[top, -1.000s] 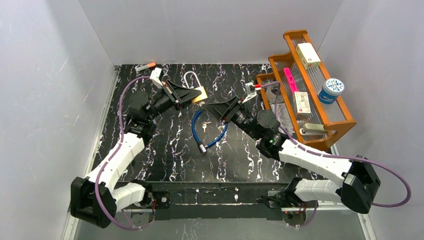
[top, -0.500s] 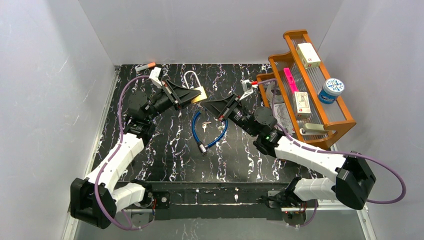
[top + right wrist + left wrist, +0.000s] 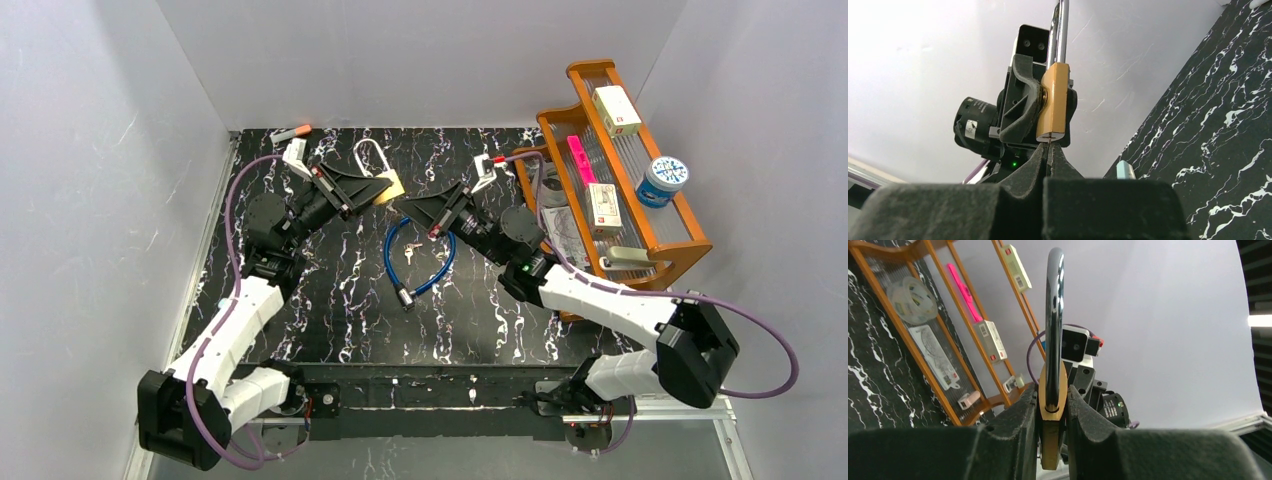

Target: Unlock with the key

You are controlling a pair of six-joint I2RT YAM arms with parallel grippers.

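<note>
A brass padlock with a long silver shackle [image 3: 386, 186] has its body clamped in the left pincer [image 3: 377, 190], with the shackle pointing toward the back wall. The right pincer [image 3: 404, 209], fingers pressed together, has its tip just right of the padlock's body. Nearer than the padlock, on the black white-veined marble desk [image 3: 330, 290], lies a blue looped cable [image 3: 446, 262] with small silver keys [image 3: 411, 250] inside the loop. Well right of the padlock stands an orange-brown wooden rack [image 3: 583, 72].

No legible text anywhere. Labels on small boxes [image 3: 617, 108] in wooden rack [image 3: 590, 67], print on round tub lid [image 3: 664, 174]: too small.
</note>
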